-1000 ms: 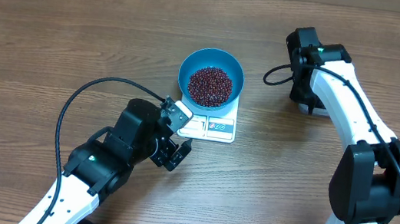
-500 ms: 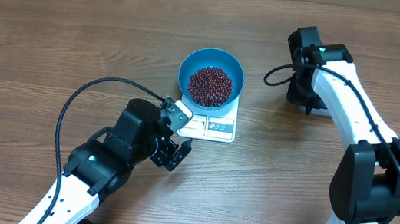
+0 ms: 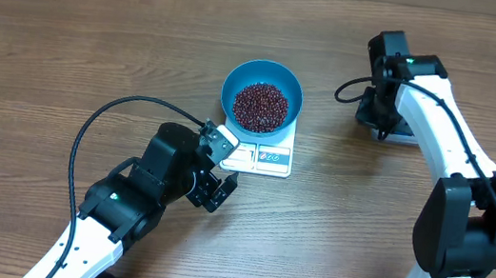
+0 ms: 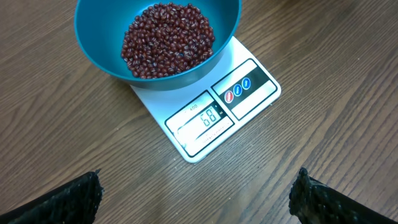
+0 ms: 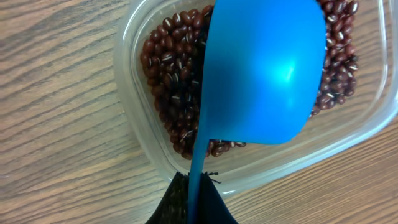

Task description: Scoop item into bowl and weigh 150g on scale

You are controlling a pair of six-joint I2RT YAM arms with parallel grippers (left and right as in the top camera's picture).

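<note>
The light blue bowl [image 3: 265, 76] stands on the white scale [image 3: 269, 158] and holds a heap of dark red-brown beans [image 3: 260, 106]. In the left wrist view the bowl [image 4: 99, 50] and its beans [image 4: 168, 37] are at the top, and the scale [image 4: 252, 84] display reads 68. My left gripper [image 4: 198, 194] hovers open over bare wood just in front of the scale, nothing between its fingers. My right gripper [image 5: 196, 190] is shut on the handle of a blue scoop [image 5: 264, 68]. The scoop's underside faces the camera above a clear tub [image 5: 134, 124] of beans [image 5: 171, 93].
The left arm [image 3: 141, 187] reaches in from the lower left with a black cable looping beside it. The right arm [image 3: 443, 117] arcs along the right side and hides most of the tub from above. Wood table [image 3: 69, 39] lies all around.
The right gripper has shifted slightly to the left and down, carrying the scoop. The left arm, bowl and scale have not moved.
</note>
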